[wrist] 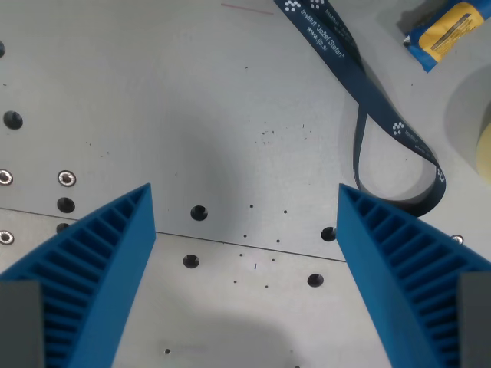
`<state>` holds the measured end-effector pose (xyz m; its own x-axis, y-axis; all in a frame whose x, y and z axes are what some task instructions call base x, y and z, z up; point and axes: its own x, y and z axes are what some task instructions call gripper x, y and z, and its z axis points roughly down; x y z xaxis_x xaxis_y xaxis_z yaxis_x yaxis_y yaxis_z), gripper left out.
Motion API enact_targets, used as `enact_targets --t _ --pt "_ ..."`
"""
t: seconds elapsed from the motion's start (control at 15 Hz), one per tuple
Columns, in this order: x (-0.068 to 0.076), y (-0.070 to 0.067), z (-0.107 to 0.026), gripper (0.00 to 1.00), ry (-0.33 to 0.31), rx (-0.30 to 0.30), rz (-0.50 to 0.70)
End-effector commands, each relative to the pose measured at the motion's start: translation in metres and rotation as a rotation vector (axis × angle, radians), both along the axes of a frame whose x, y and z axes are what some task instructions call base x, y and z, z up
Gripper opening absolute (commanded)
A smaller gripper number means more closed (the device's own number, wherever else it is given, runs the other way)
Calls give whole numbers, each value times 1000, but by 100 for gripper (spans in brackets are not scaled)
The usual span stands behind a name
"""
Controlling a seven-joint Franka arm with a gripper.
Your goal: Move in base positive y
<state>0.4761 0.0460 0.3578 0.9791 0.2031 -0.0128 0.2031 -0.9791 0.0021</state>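
Claw (245,207) held apart, nothing gripped; bare counter (153,92) seen below; lanyard (368,100) lies toward wrist view's upper right.

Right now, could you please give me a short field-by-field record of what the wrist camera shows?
surface: grey metal table with screw holes and a seam
pincer: open, blue ribbed fingers apart, nothing between them
lanyard: dark blue printed strap, looped, lying flat toward the wrist view's upper right
packet: yellow and blue wrapper, at the top right edge, partly cut off
pale round thing: at the right edge, mostly out of frame, cannot identify
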Motion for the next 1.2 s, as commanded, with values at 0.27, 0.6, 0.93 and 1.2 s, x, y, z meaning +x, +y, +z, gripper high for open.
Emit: enact_targets --t 0.27,0.6,0.93,1.2 --pt "4 21 2 100 -4 0 0" --pt "9 48 2 100 -4 0 0" --pt "15 75 1 100 -4 0 0" --pt "19 96 1 100 -4 0 0"
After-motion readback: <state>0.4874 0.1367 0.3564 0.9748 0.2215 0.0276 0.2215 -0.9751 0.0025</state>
